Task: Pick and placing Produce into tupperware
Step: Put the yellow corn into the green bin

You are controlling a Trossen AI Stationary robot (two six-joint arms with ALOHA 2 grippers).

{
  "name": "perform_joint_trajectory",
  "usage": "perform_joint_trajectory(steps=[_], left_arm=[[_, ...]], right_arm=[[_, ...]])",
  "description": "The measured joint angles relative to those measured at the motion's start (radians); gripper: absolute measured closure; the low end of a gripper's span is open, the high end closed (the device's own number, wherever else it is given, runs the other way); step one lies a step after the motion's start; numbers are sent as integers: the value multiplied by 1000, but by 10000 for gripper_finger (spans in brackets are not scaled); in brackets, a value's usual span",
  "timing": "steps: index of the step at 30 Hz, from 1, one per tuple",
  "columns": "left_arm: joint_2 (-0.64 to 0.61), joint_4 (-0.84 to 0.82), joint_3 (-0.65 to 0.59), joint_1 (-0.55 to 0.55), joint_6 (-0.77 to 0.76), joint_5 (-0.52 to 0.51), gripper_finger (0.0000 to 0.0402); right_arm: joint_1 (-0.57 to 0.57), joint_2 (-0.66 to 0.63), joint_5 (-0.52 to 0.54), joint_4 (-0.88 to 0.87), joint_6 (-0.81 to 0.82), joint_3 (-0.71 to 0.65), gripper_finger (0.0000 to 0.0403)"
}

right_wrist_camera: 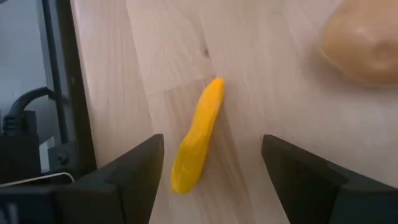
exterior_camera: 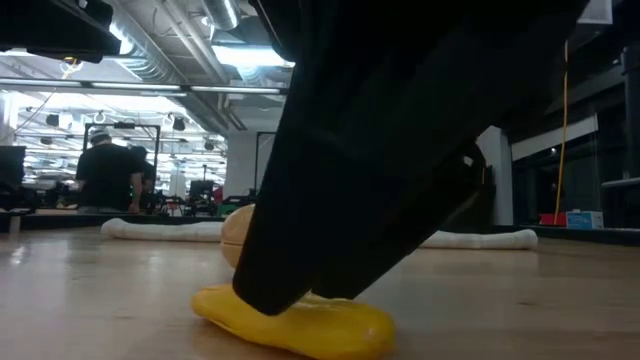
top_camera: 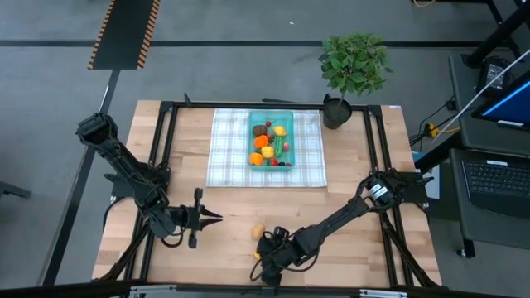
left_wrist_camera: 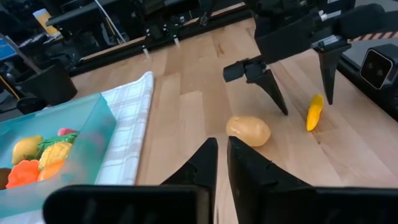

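High view, left to right: your left gripper (top_camera: 211, 218) rests closed and empty near the table's front. The tan potato (top_camera: 258, 230) lies right of it. Your right gripper (top_camera: 263, 258) stands spread wide over the yellow piece (right_wrist_camera: 198, 138), gripping nothing. Farther back, the tupperware (top_camera: 271, 117) holds the remaining produce (top_camera: 270, 141).

The setting was an open industrial lab or office floor. Exposed ceiling ducts (exterior_camera: 190, 40), strip lighting, hazard-striped floor tape (top_camera: 124, 33), a laptop (top_camera: 497, 178) on a side bench and a person (exterior_camera: 105, 170) at distant workstations indicated this.
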Motion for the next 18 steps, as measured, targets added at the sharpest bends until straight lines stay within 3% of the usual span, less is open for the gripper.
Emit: perform_joint_trajectory(steps=[9, 18], left_arm=[[0, 5, 0, 0, -33, 0, 354], [0, 5, 0, 0, -55, 0, 341]], right_arm=[[3, 11, 78, -34, -11, 0, 128], [2, 36, 147, -63, -120, -1, 128]])
